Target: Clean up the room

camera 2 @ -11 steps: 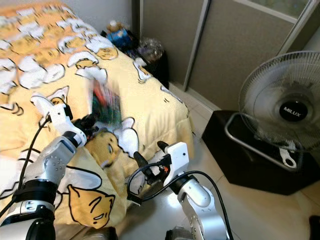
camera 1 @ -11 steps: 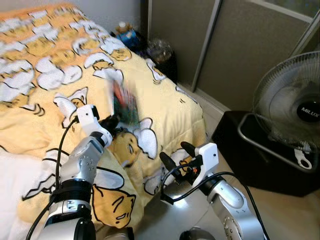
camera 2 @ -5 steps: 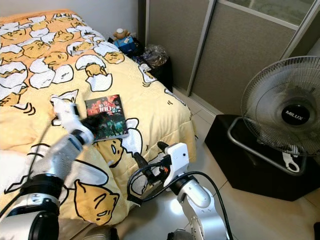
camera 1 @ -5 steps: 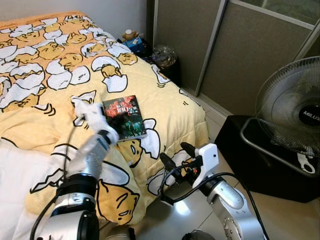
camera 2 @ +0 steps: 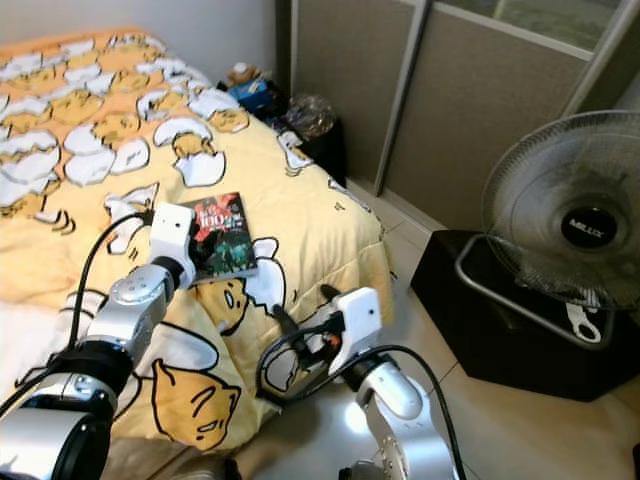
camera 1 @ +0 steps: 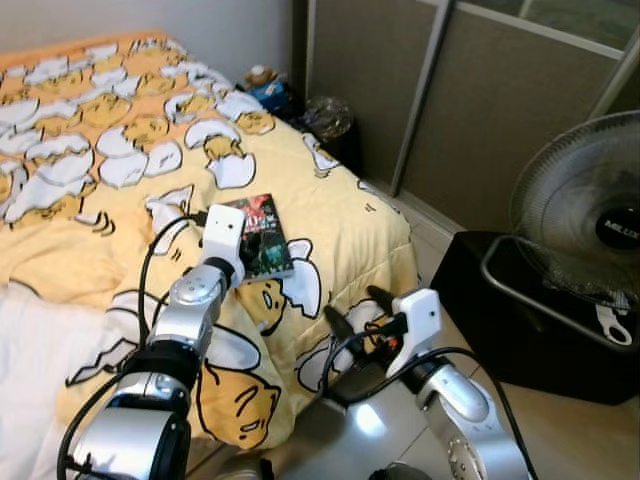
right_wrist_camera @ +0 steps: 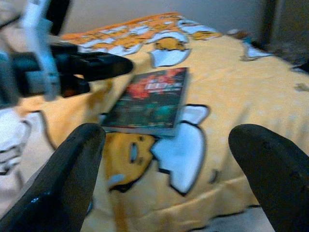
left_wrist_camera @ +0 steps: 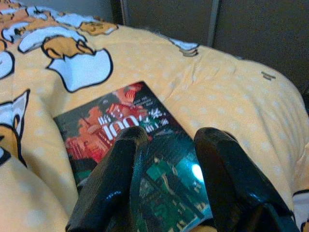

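Jaws of the left gripper [left_wrist_camera: 166, 159] stand spread just above the book [camera 1: 262, 236], which lies flat near the bed's [camera 1: 350, 215] foot corner. Right gripper [camera 1: 352, 310], spread too, waits off the bed's edge. Putting down the book seems done; the left gripper has let go of it.

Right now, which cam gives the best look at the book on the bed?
Left wrist view: the book lies flat on the yellow duvet, cover print sharp, partly behind the left end effector. Right wrist view shows it whole but blurred; both eye views show it small beside that end effector.
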